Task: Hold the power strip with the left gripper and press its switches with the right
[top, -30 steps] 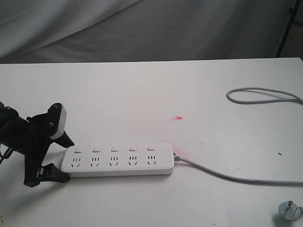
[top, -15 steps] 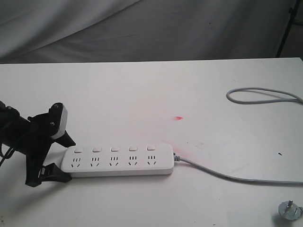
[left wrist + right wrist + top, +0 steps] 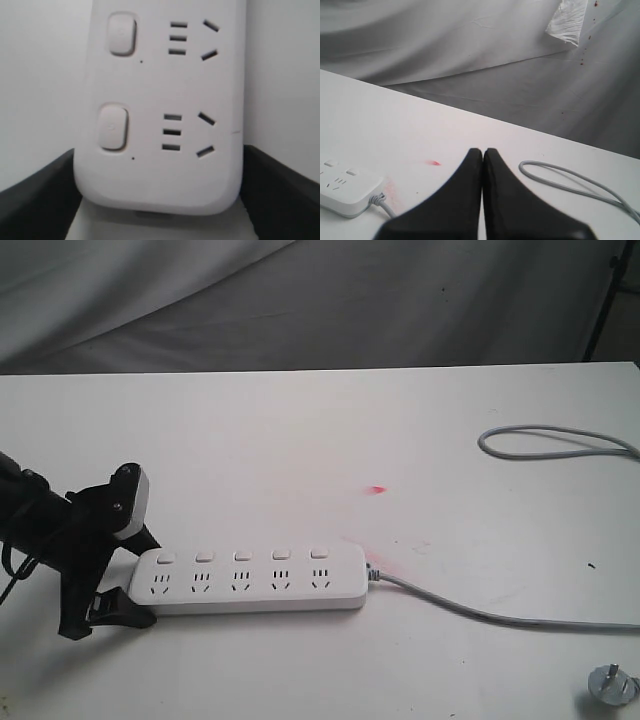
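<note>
The white power strip [image 3: 250,580] lies flat near the table's front, with its row of switches [image 3: 242,555] along the far side of the sockets. My left gripper [image 3: 146,580] straddles its left end, one black finger against each long side. In the left wrist view the strip [image 3: 165,100] fills the space between the fingers [image 3: 40,195] with no gap showing, and two switches [image 3: 113,126] are visible. My right gripper [image 3: 483,150] is shut and empty, raised above the table to the right of the strip [image 3: 345,192]; it does not appear in the exterior view.
The grey cord [image 3: 480,612] runs right from the strip to the table's edge, and a loop of it [image 3: 560,435] lies at the far right. A plug [image 3: 612,685] rests at the front right corner. A red mark [image 3: 377,489] stains the table [image 3: 300,440].
My left gripper has slid right along the table, further over the strip's left end, and its fingers have drawn in against the strip's sides. The strip has not moved.
</note>
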`<move>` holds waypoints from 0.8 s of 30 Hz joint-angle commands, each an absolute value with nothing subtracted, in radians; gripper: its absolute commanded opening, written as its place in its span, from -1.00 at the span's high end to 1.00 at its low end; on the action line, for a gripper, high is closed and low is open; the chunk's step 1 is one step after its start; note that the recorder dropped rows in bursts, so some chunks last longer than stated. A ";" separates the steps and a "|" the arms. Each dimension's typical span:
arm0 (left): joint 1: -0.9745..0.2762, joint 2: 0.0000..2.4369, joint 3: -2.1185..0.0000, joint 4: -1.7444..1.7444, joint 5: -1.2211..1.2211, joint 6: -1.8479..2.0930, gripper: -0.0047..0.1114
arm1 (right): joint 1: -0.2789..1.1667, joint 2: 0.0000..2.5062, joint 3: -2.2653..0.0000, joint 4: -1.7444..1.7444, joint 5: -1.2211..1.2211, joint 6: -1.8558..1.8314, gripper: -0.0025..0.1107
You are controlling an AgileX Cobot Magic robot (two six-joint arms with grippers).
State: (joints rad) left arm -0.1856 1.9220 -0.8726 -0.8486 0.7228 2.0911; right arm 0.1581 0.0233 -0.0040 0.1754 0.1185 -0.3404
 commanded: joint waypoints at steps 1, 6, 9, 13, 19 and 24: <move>-0.191 1.926 -0.877 -0.857 0.713 2.094 -0.25 | 0.152 0.017 0.000 0.171 0.118 -0.339 0.96; -0.191 1.926 -0.877 -0.857 0.711 2.094 -0.24 | 0.152 0.017 0.000 0.171 0.118 -0.339 0.96; -0.191 1.926 -0.877 -0.857 0.711 2.094 -0.24 | 0.152 0.017 0.000 0.171 0.118 -0.339 0.96; -0.191 1.926 -0.877 -0.857 0.711 2.094 -0.24 | 0.152 0.017 0.000 0.171 0.118 -0.339 0.96; -0.191 1.926 -0.877 -0.857 0.711 2.094 -0.24 | 0.152 0.017 0.000 0.171 0.118 -0.339 0.96; -0.191 1.926 -0.877 -0.857 0.711 2.094 -0.24 | 0.152 0.017 0.000 0.171 0.118 -0.339 0.96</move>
